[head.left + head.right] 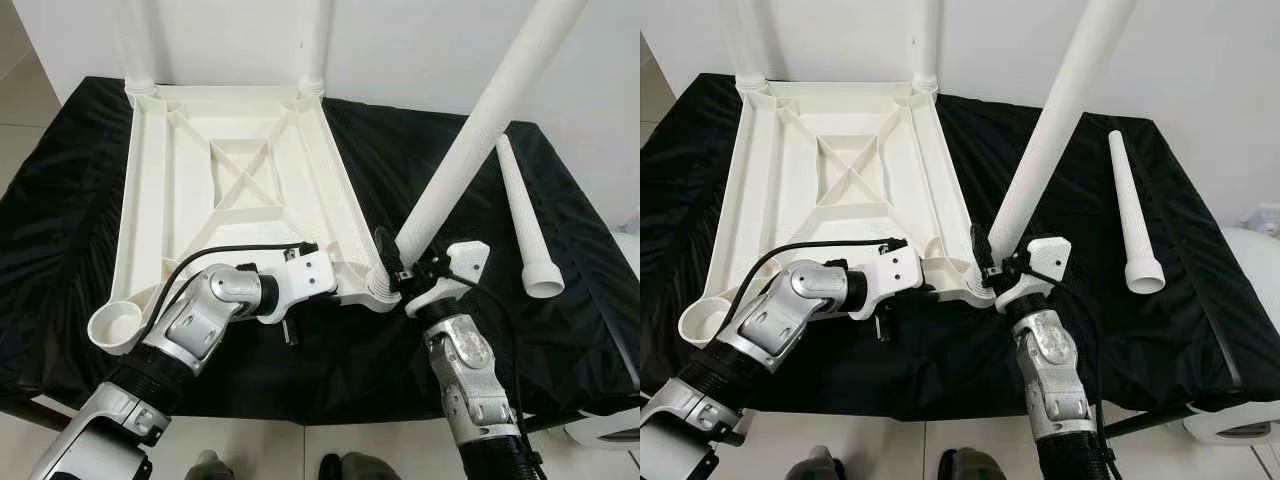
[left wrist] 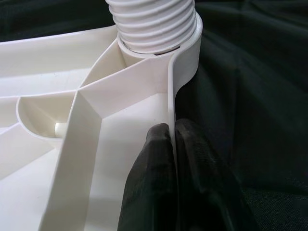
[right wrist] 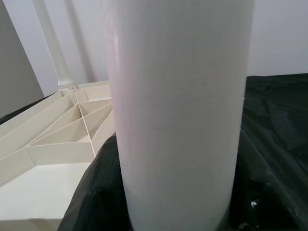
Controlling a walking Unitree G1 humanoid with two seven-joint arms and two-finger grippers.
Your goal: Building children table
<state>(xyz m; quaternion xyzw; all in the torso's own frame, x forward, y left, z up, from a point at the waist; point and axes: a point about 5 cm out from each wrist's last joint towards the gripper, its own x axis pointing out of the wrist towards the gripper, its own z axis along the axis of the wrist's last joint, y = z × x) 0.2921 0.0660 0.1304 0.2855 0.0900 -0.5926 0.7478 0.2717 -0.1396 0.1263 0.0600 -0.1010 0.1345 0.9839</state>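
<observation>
The white table top (image 1: 240,180) lies upside down on the black cloth. Two legs (image 1: 138,40) (image 1: 315,40) stand in its far corner sockets. A third white leg (image 1: 470,140) leans up from the near right socket, and its ribbed base (image 2: 154,24) sits in that socket. My right gripper (image 1: 400,268) is shut on this leg just above the socket. My left gripper (image 2: 172,132) is shut on the table top's near rim, close beside that corner. The near left socket (image 1: 115,325) holds nothing. A fourth leg (image 1: 522,215) lies loose on the cloth at the right.
The black cloth (image 1: 60,200) covers a low surface whose front edge runs just before my arms. A white wall stands close behind. A white rounded object (image 1: 610,425) sits on the floor at the lower right.
</observation>
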